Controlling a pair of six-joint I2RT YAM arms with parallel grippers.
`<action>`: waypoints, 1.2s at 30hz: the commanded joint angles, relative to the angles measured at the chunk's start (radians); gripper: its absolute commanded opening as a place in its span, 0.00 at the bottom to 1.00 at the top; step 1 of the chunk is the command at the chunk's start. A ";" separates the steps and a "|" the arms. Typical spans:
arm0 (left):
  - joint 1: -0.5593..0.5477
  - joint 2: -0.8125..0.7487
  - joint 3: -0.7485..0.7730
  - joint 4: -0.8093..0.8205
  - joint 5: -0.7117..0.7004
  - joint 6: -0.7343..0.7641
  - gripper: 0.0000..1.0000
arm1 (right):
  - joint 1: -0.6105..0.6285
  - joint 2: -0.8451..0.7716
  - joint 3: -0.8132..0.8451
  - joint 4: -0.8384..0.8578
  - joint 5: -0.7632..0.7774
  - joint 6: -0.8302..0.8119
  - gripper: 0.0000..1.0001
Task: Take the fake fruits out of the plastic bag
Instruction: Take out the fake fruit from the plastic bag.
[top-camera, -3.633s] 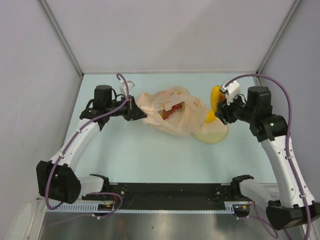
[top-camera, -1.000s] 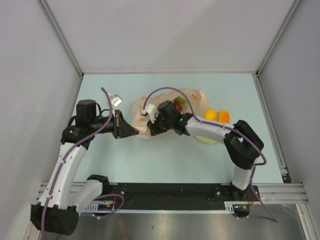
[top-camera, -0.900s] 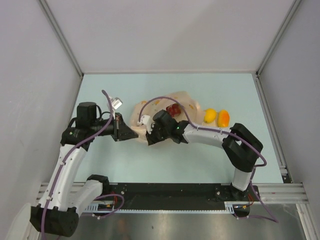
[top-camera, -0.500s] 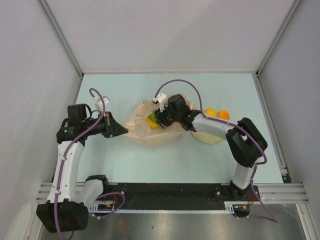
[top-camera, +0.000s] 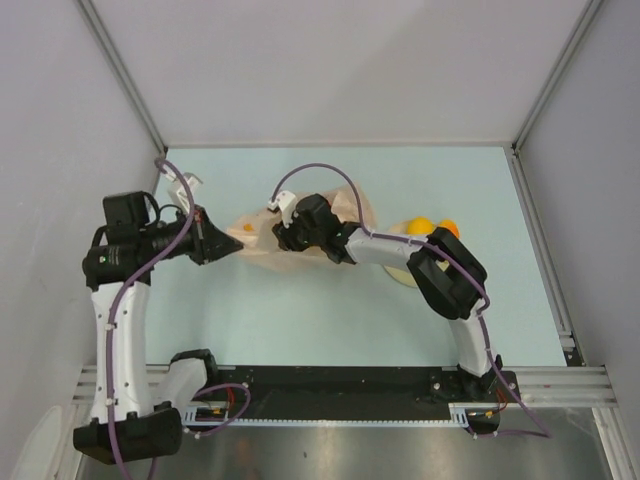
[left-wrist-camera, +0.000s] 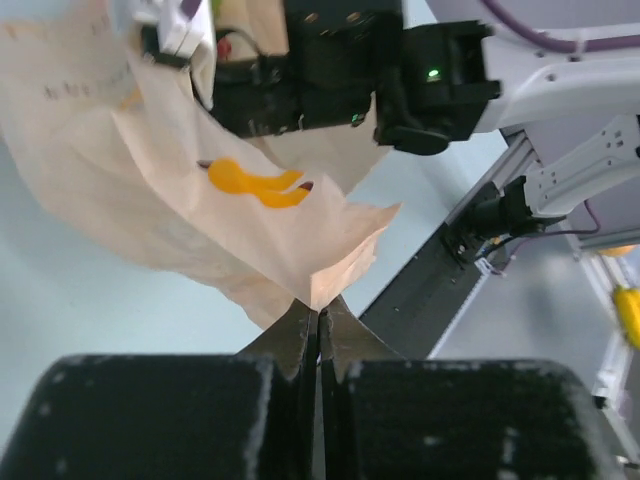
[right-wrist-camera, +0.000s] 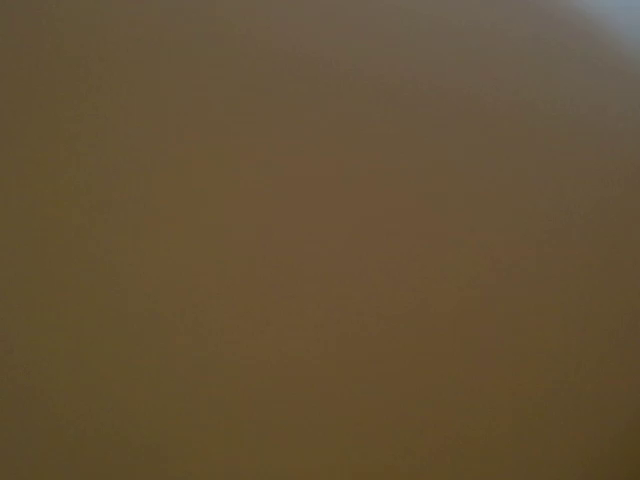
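Peach-orange film of the plastic bag (left-wrist-camera: 120, 190) is pinched at one corner between the closed fingers of the left gripper (left-wrist-camera: 320, 303), which holds it taut, probably as an anchor so the bag cannot slide while it is searched. Close to that grip, the right gripper (top-camera: 284, 238) is buried in the folds. Its wrist view shows only blurred brown film, so its grasp cannot be told. Beyond the bag, a yellow lemon (top-camera: 420, 226) and an orange fruit (top-camera: 447, 229) lie out on a cream plate (top-camera: 398, 274).
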 joint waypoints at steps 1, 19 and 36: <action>0.007 -0.035 0.103 -0.039 0.051 0.062 0.00 | -0.010 0.057 0.115 0.041 0.076 -0.017 0.49; 0.007 -0.084 -0.283 0.231 0.058 -0.156 0.00 | 0.030 0.182 0.112 -0.012 0.044 -0.145 0.84; 0.009 -0.089 -0.268 0.199 0.028 -0.130 0.00 | 0.035 0.151 0.107 -0.223 -0.155 -0.112 0.63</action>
